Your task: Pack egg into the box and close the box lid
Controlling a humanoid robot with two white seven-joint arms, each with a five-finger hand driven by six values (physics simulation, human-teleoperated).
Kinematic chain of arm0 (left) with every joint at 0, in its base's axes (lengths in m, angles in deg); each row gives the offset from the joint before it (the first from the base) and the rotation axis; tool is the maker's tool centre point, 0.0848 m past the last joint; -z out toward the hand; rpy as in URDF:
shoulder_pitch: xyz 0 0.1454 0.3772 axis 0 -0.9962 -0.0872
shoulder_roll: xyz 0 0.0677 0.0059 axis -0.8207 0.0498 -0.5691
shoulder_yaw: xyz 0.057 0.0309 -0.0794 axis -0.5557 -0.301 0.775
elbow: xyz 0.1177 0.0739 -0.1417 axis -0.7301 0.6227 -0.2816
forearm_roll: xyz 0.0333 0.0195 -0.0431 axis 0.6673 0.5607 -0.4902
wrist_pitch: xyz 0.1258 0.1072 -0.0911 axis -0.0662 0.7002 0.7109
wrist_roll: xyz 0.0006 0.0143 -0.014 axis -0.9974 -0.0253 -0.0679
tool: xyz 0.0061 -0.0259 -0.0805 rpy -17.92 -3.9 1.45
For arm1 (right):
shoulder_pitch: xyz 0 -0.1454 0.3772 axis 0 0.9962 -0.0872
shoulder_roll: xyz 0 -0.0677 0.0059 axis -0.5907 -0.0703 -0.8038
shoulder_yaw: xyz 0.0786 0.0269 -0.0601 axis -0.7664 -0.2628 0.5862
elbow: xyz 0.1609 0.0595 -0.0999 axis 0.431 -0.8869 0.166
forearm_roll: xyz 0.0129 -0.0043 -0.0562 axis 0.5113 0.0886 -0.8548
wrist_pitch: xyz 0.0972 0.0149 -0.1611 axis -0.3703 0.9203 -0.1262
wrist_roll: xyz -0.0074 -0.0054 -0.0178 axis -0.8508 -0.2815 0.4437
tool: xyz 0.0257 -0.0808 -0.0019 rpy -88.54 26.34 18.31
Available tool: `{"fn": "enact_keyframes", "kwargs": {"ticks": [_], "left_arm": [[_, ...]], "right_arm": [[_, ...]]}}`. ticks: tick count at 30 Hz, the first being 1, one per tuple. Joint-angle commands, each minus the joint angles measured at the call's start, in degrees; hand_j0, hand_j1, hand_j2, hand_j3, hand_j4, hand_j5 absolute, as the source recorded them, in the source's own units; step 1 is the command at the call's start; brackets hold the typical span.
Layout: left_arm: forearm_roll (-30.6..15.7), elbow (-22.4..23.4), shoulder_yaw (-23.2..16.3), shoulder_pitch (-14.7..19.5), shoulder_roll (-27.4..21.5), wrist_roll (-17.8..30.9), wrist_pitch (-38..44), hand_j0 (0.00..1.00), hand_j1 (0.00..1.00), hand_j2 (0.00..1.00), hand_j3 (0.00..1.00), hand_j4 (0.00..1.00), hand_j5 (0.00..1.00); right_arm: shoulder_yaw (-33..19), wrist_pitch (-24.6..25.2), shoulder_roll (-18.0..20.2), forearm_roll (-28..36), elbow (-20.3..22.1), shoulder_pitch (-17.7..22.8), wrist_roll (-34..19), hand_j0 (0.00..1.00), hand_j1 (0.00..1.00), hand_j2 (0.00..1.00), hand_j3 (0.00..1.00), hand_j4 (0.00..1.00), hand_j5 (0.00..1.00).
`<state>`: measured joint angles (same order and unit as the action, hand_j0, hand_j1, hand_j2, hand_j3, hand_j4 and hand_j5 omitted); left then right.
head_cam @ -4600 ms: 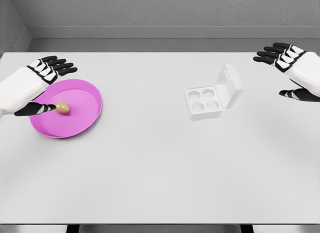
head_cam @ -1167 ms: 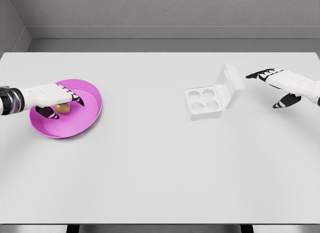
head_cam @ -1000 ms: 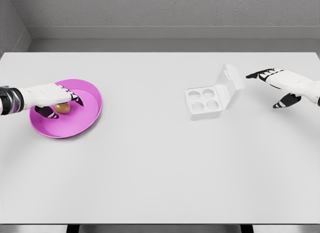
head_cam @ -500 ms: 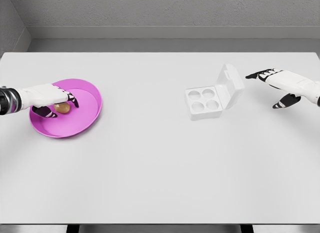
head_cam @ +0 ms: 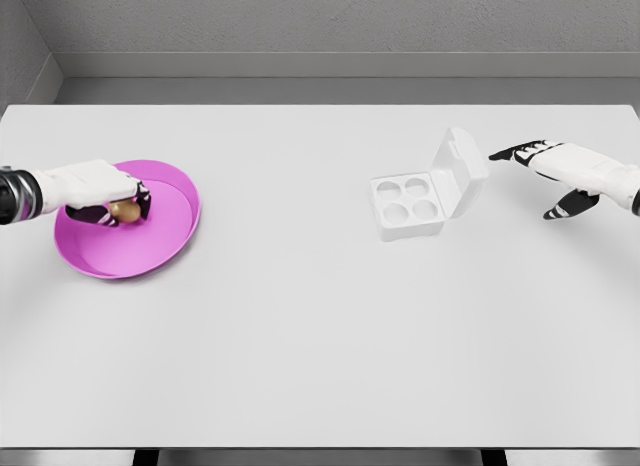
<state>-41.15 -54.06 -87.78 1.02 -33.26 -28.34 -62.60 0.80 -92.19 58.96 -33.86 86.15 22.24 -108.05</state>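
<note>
On the left side of the bench (head_cam: 320, 316), I see the egg (head_cam: 125, 211) lying inside the pink plate (head_cam: 165, 236), near the plate's middle. My left robot hand (head_cam: 105, 194) reaches in from the picture's left edge and covers the egg from above, its dark-tipped fingers (head_cam: 141, 200) curled around it, so the egg is pinched between fingers and thumb. From this view I cannot tell whether the egg rests on the plate or is raised just off it.

Well apart from the plate, right of the middle of the bench, stands the white box (head_cam: 408, 207). Its tray faces up with four round hollows, two by two, and none of them holds anything. The lid (head_cam: 460, 172) is swung up and leans back to the right, hinged along the tray's right side.

Just beside the lid's upper right edge, my right robot hand (head_cam: 550, 166) comes in from the picture's right. Its fingers are stretched out and spread, pointing left toward the lid, with the thumb hanging lower and apart; it holds nothing. The fingertips come very close to the lid, though I cannot tell whether they touch it.
</note>
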Motion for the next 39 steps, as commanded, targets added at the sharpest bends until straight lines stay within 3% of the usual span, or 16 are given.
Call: {"fn": "enact_keyframes", "kwargs": {"ticks": [1,18,39], "left_arm": [[-0.17,-1.63,0.92,0.00,-0.06,-0.02,0.09,0.41,0.41,0.41,0.41,0.41,0.41],[-0.17,-5.85,5.05,-0.26,1.78,-0.02,0.09,0.39,0.39,0.39,0.39,0.39,0.39],[-0.08,-8.84,6.72,0.88,11.63,-0.02,0.00,0.37,0.37,0.37,0.37,0.37,0.37]], "right_arm": [[-0.03,0.13,0.06,0.36,0.05,0.00,0.01,1.00,1.00,1.00,1.00,1.00,1.00],[-0.03,0.13,0.23,0.36,-0.13,0.00,0.01,1.00,1.00,1.00,1.00,1.00,1.00],[-0.12,0.13,0.23,0.28,-0.04,0.00,0.01,1.00,1.00,1.00,1.00,1.00,1.00]]}}
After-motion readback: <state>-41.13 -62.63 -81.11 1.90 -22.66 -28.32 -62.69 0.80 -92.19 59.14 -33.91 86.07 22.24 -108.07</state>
